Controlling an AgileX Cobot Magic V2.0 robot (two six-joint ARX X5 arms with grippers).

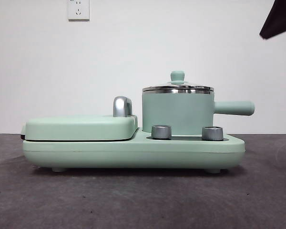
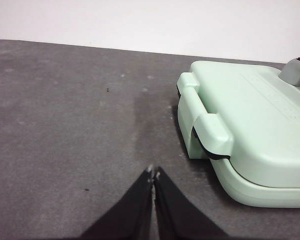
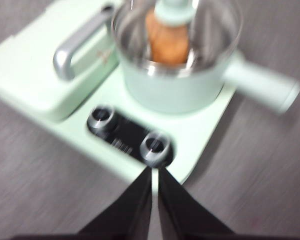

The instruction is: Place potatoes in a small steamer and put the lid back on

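Mint green steamer (image 1: 177, 112), clear steel-rimmed lid (image 1: 178, 88), orange-brown potato (image 3: 166, 40), 2 silver knobs (image 1: 161, 132).

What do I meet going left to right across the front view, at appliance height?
Grill plate → steel handle → small steamer with the lid on it → steamer's side handle.

Small steamer (image 1: 177, 113): matt mint green body, smooth, with a polished steel rim; side handle in the same matt green.
Lid (image 3: 200, 22): clear glass, glossy, steel-edged; knob smooth mint green.
Potato (image 3: 166, 40): dull orange-brown skin seen through the glass; texture blurred.
Grill plate (image 2: 260, 115): smooth pale green, plastic-looking, faint sheen.
Two dials (image 1: 161, 131): ribbed bright metal.
Tabletop (image 2: 65, 125): dark grey, rough, felt-like, matt.
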